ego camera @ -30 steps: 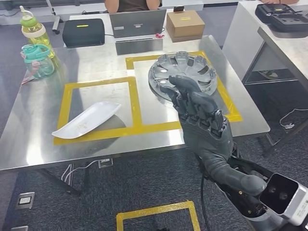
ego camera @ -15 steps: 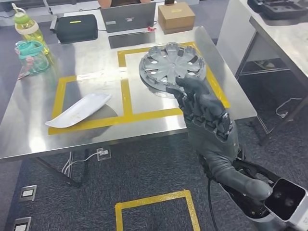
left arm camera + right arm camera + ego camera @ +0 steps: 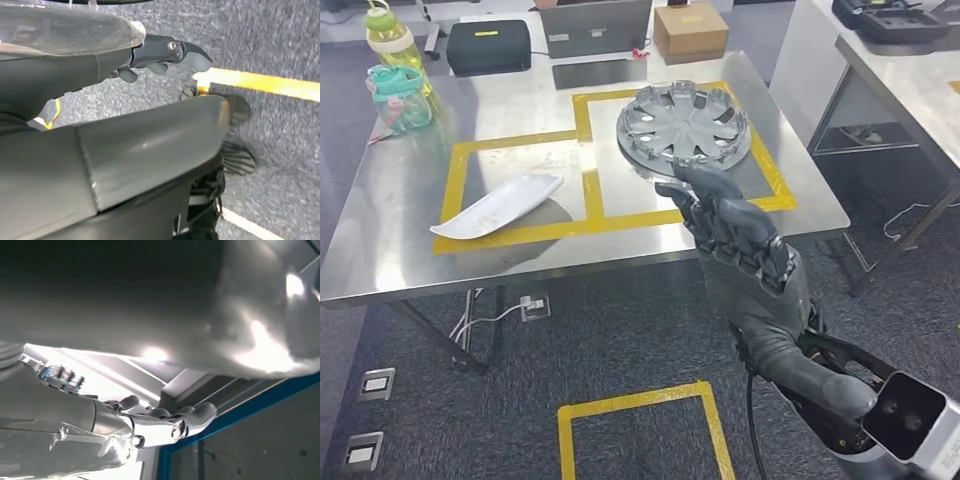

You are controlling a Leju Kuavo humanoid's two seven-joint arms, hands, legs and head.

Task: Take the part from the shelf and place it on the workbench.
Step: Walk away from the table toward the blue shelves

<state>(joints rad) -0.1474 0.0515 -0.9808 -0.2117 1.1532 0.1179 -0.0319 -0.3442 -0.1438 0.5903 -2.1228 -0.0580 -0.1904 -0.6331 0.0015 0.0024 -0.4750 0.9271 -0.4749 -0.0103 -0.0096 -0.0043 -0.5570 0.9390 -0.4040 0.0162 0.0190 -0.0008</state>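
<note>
The part is a silver hubcap [image 3: 682, 122], lying flat in the right yellow-taped square of the steel workbench [image 3: 410, 250]. My right hand [image 3: 731, 235] is open and empty in front of it. In the right wrist view the grey thumb [image 3: 151, 305] spreads above the fingers of my right hand [image 3: 162, 425]. My left hand [image 3: 166, 52] hangs over the carpet with straight fingers and holds nothing.
A white curved panel [image 3: 497, 205] lies in the left taped square. Bottles [image 3: 392, 60], a black case [image 3: 487, 45], a laptop [image 3: 603, 28] and a cardboard box [image 3: 690, 30] line the far edge. A second table [image 3: 909, 80] stands at the right. A yellow square [image 3: 644, 405] marks the floor.
The whole picture has shifted because the camera moved. My right hand is still empty, and the hubcap stays in the right taped square.
</note>
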